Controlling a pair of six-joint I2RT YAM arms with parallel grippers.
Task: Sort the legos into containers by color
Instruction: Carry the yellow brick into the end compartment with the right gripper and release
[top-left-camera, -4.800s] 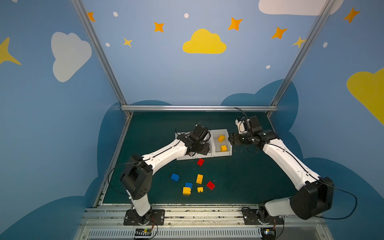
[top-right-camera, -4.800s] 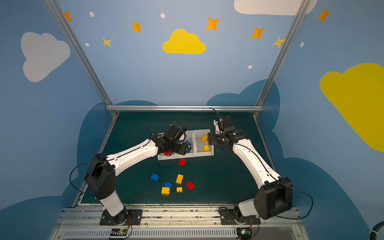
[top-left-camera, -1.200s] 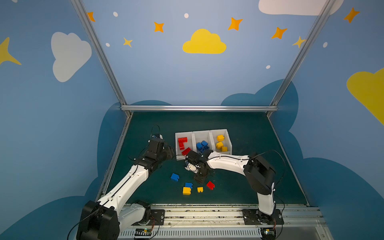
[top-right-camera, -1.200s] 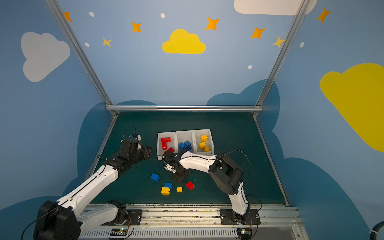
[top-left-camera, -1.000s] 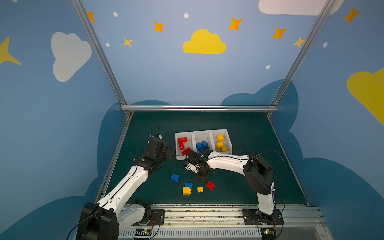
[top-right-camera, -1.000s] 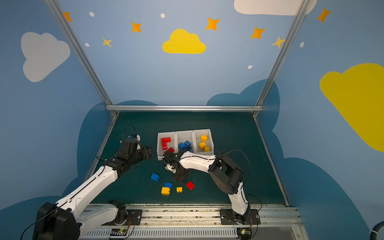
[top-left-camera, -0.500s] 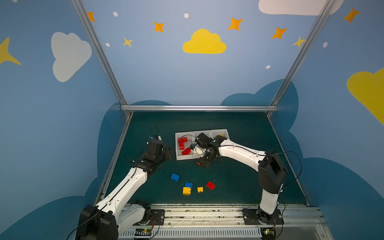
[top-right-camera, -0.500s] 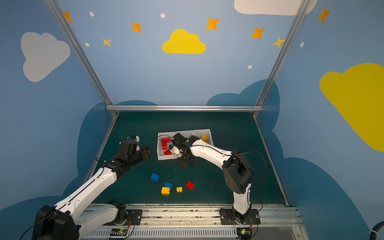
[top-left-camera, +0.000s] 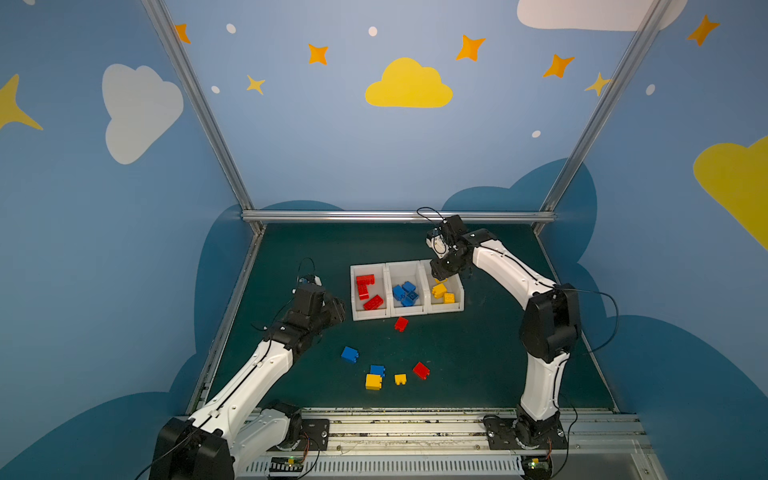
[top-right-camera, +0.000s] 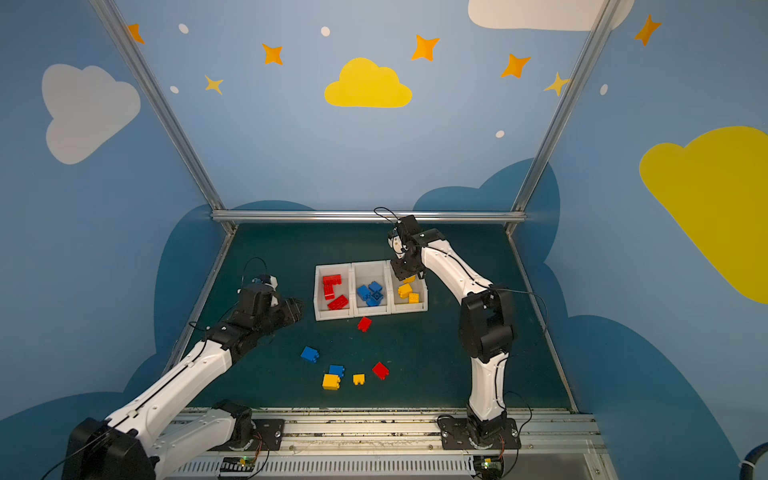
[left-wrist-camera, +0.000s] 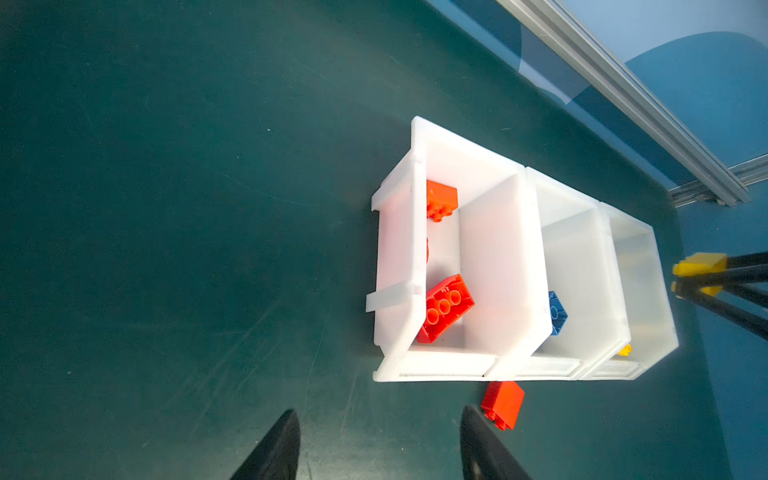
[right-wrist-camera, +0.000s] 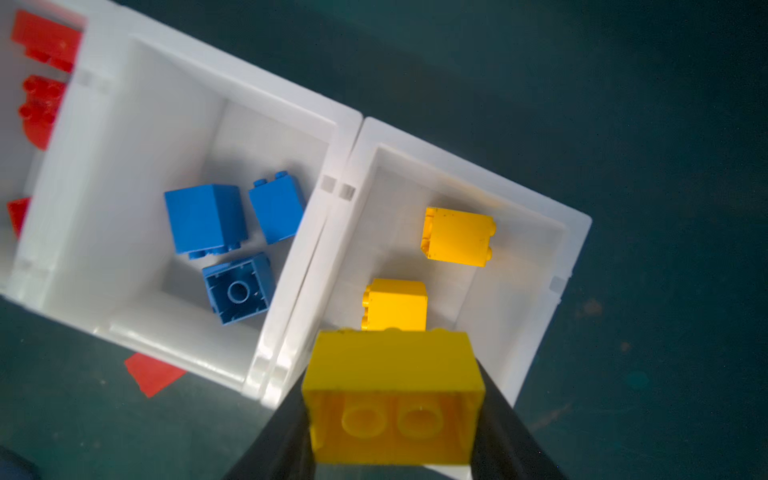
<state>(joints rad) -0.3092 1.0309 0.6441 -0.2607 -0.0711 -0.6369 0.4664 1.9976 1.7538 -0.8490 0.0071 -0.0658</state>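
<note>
Three white bins stand in a row mid-mat: the red bin (top-left-camera: 354, 293), the blue bin (top-left-camera: 405, 266) and the yellow bin (top-left-camera: 460, 293), each holding bricks of its color. My right gripper (top-left-camera: 441, 276) (right-wrist-camera: 392, 415) hangs just above the yellow bin, shut on a yellow brick (right-wrist-camera: 392, 374) whose hollow underside faces the wrist camera. My left gripper (top-left-camera: 337, 309) (left-wrist-camera: 376, 415) is open and empty, low over the mat left of the red bin. A loose red brick (top-left-camera: 401, 323) (left-wrist-camera: 503, 403) lies just in front of the bins.
Nearer the front lie two blue bricks (top-left-camera: 350, 354) (top-left-camera: 377, 370), a yellow brick (top-left-camera: 373, 381), a small yellow brick (top-left-camera: 400, 379) and a red brick (top-left-camera: 421, 370). Metal rails edge the mat at the back and sides.
My right gripper lifted the yellow brick from the loose pile and carried it back and right to above the yellow bin. The left arm has moved left from over the bins to over the mat left of the red bin.
</note>
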